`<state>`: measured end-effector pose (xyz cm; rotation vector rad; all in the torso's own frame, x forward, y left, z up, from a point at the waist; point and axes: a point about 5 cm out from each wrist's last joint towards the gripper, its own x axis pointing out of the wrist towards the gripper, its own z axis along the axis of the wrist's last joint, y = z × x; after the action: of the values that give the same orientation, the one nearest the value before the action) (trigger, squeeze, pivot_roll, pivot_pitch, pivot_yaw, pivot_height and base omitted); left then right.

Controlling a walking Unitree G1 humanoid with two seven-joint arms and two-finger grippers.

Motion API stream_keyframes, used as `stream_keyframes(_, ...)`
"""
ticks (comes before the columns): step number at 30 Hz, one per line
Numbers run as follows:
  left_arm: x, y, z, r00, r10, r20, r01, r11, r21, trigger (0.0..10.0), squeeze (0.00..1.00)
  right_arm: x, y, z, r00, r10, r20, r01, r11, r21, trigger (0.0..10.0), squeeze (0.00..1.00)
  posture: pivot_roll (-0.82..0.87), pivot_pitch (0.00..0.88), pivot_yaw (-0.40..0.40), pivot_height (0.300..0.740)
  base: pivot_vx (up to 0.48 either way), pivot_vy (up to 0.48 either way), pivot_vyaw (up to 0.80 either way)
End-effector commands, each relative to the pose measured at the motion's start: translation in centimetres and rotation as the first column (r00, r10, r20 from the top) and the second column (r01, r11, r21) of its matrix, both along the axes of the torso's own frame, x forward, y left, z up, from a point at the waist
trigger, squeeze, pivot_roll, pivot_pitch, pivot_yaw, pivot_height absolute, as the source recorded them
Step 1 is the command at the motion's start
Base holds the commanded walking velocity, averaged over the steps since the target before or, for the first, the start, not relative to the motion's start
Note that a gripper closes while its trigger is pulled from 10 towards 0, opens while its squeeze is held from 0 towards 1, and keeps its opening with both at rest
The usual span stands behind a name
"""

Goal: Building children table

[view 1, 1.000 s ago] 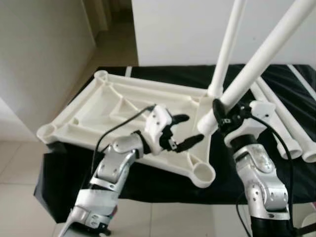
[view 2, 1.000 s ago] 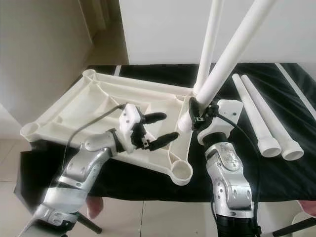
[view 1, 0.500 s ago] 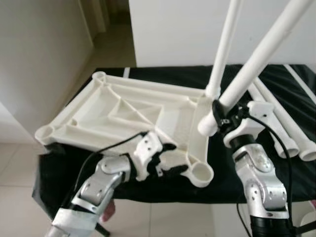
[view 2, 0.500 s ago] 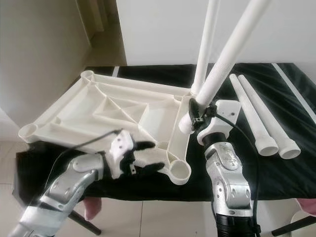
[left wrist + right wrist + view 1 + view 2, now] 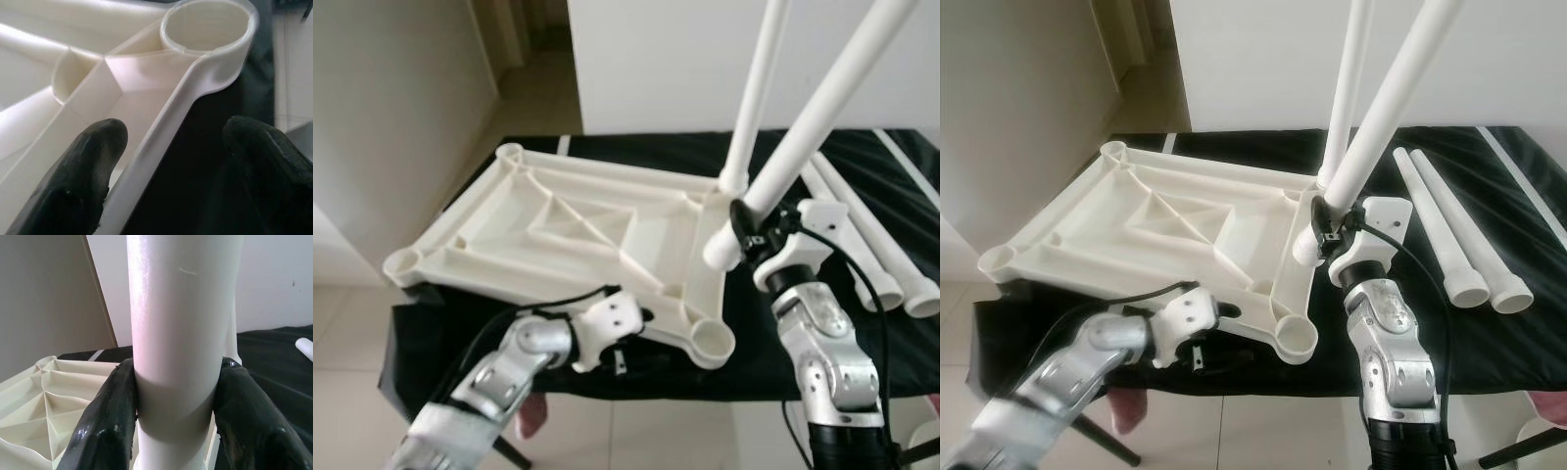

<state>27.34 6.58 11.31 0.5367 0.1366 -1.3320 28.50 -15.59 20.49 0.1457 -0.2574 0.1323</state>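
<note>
From the head cameras, a white plastic tabletop (image 5: 558, 235) lies upside down on a black cloth (image 5: 636, 362), with round sockets at its corners. 1 white leg (image 5: 756, 98) stands upright in the far right socket. The right gripper (image 5: 741, 227) holds a 2nd leg (image 5: 818, 103) near its lower end, tilted, its foot just above the right edge of the tabletop. 2 more legs (image 5: 1449, 235) lie side by side on the cloth at the right. The left gripper (image 5: 1224, 315) is low at the near edge of the tabletop, just left of the near right socket (image 5: 710, 340).

In the left wrist view, the left gripper's 2 black fingers (image 5: 73, 191) are apart and straddle the rim of the tabletop, 1 over the ribbed inside and 1 over the dark cloth outside; the open socket (image 5: 208, 24) lies just ahead of them.

In the right wrist view, the right gripper's fingers (image 5: 105, 426) are clamped on both sides of the white leg (image 5: 178, 333), with the ribbed tabletop (image 5: 49, 401) below.
</note>
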Motion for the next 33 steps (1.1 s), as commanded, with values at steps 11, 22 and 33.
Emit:
stream_keyframes(11, 0.8, -2.9, -1.1, 0.999, -0.042, 0.01, 0.041, 0.996, 0.076, 10.0, 0.0, 0.1, 0.3, 0.3, 1.0, 0.011, 0.019, -0.011, 1.0, 0.011, 10.0, 0.0, 0.01, 0.0, 0.016, 0.74, 0.0, 0.0, 0.0)
stream_keyframes(22, 2.8, -6.8, 1.4, 0.995, 0.087, 0.04, -0.085, 0.994, -0.07, 10.0, 0.0, -0.4, 0.1, -0.1, 1.0, -0.006, 0.003, 0.006, 1.0, 0.013, 10.0, 0.0, -0.01, 0.0, 0.028, 0.74, 0.0, 0.0, 0.0)
stream_keyframes(33, 2.8, -10.9, 3.1, 0.991, 0.126, 0.04, -0.118, 0.979, -0.168, 10.0, 0.0, -0.7, -0.5, -0.3, 1.0, -0.027, 0.0, 0.027, 1.0, 0.002, 10.0, 0.0, -0.02, 0.0, 0.031, 0.74, 0.0, 0.0, 0.0)
